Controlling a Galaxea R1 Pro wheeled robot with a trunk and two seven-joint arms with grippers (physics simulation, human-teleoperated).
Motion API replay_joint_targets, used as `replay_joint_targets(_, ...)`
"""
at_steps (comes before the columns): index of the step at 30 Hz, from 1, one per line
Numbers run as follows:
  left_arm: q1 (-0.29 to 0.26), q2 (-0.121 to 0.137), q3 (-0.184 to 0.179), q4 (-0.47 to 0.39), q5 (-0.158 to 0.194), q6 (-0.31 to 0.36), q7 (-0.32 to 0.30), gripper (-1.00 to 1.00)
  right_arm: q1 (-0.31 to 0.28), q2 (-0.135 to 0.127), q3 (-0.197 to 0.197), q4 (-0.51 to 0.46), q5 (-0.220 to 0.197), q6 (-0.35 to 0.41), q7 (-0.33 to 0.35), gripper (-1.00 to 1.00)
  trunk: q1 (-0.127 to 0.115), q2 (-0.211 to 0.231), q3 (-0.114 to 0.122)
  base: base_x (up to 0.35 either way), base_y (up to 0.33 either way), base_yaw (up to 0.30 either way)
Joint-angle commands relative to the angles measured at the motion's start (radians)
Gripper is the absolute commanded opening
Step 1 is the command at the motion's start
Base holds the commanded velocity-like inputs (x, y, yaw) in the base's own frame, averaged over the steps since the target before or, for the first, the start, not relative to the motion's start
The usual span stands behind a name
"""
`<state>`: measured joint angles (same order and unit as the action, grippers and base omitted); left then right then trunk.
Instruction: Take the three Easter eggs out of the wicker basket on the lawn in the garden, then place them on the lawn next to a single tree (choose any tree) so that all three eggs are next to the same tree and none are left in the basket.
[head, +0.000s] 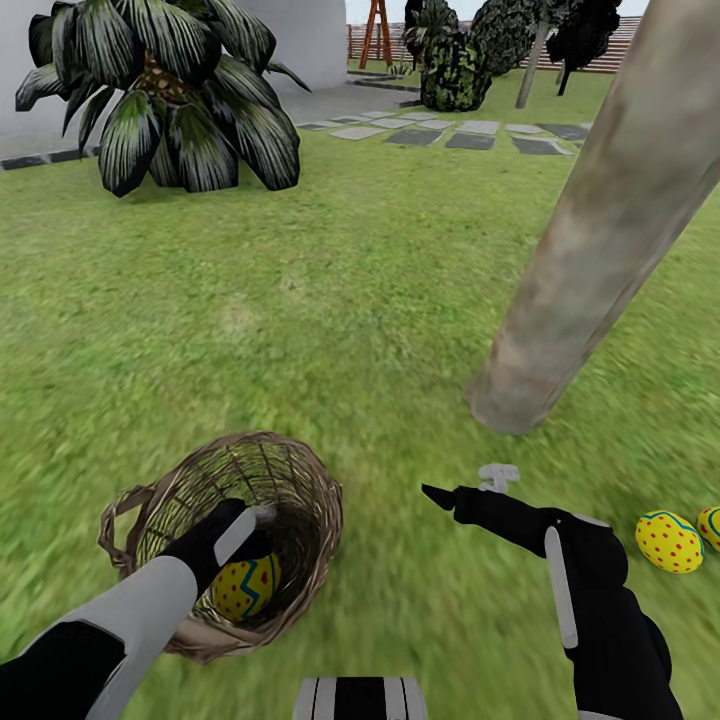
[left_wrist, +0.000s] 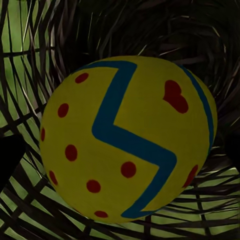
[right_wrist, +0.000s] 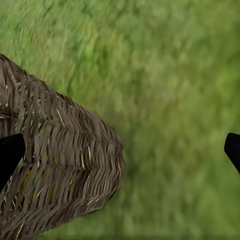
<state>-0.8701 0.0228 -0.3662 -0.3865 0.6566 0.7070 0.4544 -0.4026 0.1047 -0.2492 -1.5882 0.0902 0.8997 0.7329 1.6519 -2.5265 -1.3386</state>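
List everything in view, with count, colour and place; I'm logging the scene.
Eggs: three, yellow with blue zigzags and red marks; one in the basket, two on the grass near the tree.
Basket: one, brown wicker, tipped on the lawn.
Tree: one grey-brown trunk, right.
Palm: one, dark green, far left.
Stepping stones: several, grey, far.
Lawn: green.
Left gripper: inside the basket at the egg.
Right gripper: open over grass.

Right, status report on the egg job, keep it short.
Left pincer inside wicker basket, at an egg. Right pincer open, empty. Two eggs on lawn near tree. Nothing obstructing.
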Motion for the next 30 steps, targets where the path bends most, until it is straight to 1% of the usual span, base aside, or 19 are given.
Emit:
replay_joint_targets(1,0.000,0.001,-0.007,-0.003,0.011,0.003,0.008,1.00,-0.001,0.001,-0.002,-0.001,0.009,0.004,0.010,1.00,0.000,-0.001,-0.005,0.000,0.000,0.000)
replay_joint_targets(4,0.000,0.002,-0.006,-0.018,0.011,0.003,0.007,1.00,-0.001,0.001,-0.003,-0.001,0.009,0.004,0.010,1.00,0.002,-0.001,-0.016,0.000,0.000,0.000)
replay_joint_targets(15,0.000,0.002,-0.003,-0.091,0.012,0.005,0.007,1.00,-0.001,0.000,-0.004,-0.001,0.009,0.005,0.010,1.00,0.002,-0.001,-0.016,0.000,0.000,0.000)
replay_joint_targets(22,0.000,0.003,-0.002,-0.098,0.012,0.005,0.007,1.00,-0.001,0.000,-0.005,-0.001,0.009,0.005,0.010,1.00,0.002,-0.001,-0.016,0.000,0.000,0.000)
replay_joint_targets(27,0.000,0.003,-0.001,-0.096,0.016,0.008,0.007,1.00,-0.001,0.000,-0.005,-0.001,0.009,0.005,0.010,1.00,0.004,-0.002,-0.036,0.000,0.000,0.000)
replay_joint_targets(30,0.000,0.004,0.000,-0.094,0.018,0.010,0.005,1.00,-0.001,0.000,-0.005,-0.001,0.009,0.005,0.010,1.00,0.004,-0.002,-0.036,0.000,0.000,0.000)
